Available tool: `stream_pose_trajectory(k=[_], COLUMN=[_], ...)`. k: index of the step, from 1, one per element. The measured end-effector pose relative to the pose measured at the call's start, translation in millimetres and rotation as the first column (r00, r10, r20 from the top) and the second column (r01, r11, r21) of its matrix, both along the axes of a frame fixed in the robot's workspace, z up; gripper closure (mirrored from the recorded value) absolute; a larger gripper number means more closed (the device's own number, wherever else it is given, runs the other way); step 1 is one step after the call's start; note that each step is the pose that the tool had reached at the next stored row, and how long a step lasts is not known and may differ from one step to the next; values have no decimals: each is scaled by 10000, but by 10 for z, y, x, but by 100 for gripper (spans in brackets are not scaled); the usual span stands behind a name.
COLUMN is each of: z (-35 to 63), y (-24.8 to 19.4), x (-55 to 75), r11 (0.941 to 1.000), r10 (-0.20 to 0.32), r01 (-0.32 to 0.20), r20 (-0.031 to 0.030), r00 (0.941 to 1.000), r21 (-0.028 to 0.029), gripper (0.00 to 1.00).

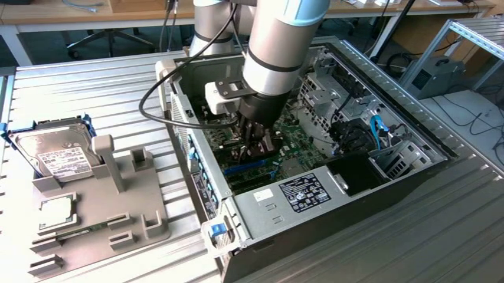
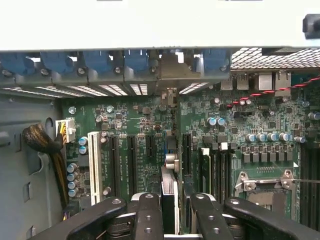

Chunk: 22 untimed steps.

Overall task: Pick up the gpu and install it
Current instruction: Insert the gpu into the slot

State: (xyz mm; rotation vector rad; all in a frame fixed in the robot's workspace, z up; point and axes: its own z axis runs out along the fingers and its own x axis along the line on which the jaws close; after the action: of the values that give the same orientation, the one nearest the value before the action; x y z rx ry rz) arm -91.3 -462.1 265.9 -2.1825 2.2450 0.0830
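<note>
My gripper (image 1: 256,140) reaches down inside the open computer case (image 1: 409,127), just above the green motherboard (image 1: 295,144). In the wrist view the gripper (image 2: 175,212) is shut on the gpu (image 2: 169,187), seen edge-on as a thin upright card between the two black fingers (image 2: 149,217). The card runs over the expansion slots (image 2: 131,165) but its visible end stops short of the rear slot openings and the case wall. Whether its lower edge sits in a slot is hidden.
A grey parts fixture (image 1: 102,206) on the exterior view's left holds a silver hard drive (image 1: 55,156). Inside the case are the power supply (image 1: 303,191), blue cables (image 1: 378,130), a white slot (image 2: 93,167), the processor socket (image 2: 265,185) and a sleeved cable bundle (image 2: 42,142).
</note>
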Motion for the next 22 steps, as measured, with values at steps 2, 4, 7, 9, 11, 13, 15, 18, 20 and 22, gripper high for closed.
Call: stream_pose_trajectory(k=[2, 4, 7, 9, 11, 13, 15, 18, 20, 22], z=[-9, -19, -49, -76, -94, -105, -113, -134, -152, -155], y=[0, 0, 0, 0, 0, 0, 0, 0, -1, 0], x=[-1, -1, -1, -1, -1, -1, -1, -1, -1, -1], r11=[10000, 10000, 10000, 10000, 10000, 10000, 10000, 10000, 10000, 10000], r10=[-6, -8, -23, -41, -52, -55, -55, -55, -55, -55], r01=[6, 8, 23, 41, 52, 55, 55, 55, 55, 55], r20=[0, 0, -1, 0, 0, -1, 0, -1, -2, -1], r00=[10000, 10000, 10000, 10000, 10000, 10000, 10000, 10000, 10000, 10000], r21=[-1, 1, 0, 0, 0, -1, 0, -2, -5, -1], gripper=[73, 73, 73, 73, 73, 73, 73, 73, 73, 73])
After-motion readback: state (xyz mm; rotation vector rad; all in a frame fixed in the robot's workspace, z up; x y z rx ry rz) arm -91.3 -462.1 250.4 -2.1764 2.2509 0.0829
